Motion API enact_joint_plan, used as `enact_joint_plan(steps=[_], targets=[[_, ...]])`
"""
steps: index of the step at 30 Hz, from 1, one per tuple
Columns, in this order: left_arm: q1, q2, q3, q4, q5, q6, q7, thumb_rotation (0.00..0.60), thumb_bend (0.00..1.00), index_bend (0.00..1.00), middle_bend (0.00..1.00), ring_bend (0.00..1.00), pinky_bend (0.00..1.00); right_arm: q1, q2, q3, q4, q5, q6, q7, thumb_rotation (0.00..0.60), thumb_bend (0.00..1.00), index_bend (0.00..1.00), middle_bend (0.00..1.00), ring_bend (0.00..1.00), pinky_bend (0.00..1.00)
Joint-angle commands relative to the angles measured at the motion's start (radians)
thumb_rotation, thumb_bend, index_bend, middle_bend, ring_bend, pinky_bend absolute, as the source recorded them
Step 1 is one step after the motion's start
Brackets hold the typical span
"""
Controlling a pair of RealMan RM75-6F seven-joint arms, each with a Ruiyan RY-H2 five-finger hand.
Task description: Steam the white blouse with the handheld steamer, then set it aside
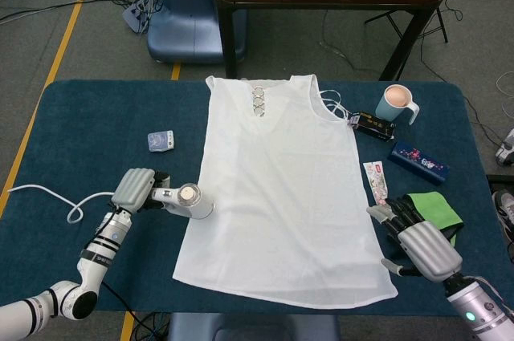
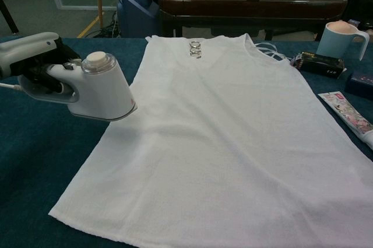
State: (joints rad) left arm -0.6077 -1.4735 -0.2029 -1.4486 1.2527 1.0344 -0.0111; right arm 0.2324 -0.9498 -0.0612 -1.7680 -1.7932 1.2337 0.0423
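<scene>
1. The white blouse (image 1: 285, 188) lies flat in the middle of the frame on the blue table (image 1: 96, 116), neckline toward the top, with metal rings (image 1: 258, 101) at the collar.
2. The handheld steamer (image 1: 186, 198) sits at the blouse's left edge in the lower left of the head view. Its head overlaps the fabric's side hem, and in the chest view its base (image 2: 111, 99) is tilted and held slightly above the cloth.
3. The left hand (image 1: 135, 189) is wrapped around the steamer's handle, fingers closed on it. A white cord (image 1: 48, 199) trails from the steamer toward the left border.
4. The right hand (image 1: 418, 242) hovers at the lower right of the head view, just beside the blouse's right hem. Its fingers are apart and hold nothing, and it partly covers a green cloth (image 1: 434, 209).
5. A small blue-and-white packet (image 1: 161, 141) lies on the table left of the blouse, above the steamer.
6. Right of the blouse are a mug (image 1: 398, 103), a black box (image 1: 373, 126), a dark blue box (image 1: 418, 162) and a tube (image 1: 375, 180).
</scene>
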Motion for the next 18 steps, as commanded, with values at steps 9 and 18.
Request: enact_joint_plan(steps=[9,18], targets=[[-0.09,-0.119,-0.019,0.036,-0.033,-0.039,0.134,0.6,0.25,0.87,0.84,0.7,0.8,0.121,-0.12,-0.04,0.021,-0.031,-0.195,-0.025,0.6,0.61,0.01,0.07,0.0,0.0],[-0.134,-0.183,-0.032,0.108,-0.096,-0.076,0.197,0.6,0.25,0.87,0.84,0.7,0.8,0.167,-0.202,-0.049,0.056,0.008,-0.266,-0.015,0.6,0.5,0.01,0.07,0.0,0.0]])
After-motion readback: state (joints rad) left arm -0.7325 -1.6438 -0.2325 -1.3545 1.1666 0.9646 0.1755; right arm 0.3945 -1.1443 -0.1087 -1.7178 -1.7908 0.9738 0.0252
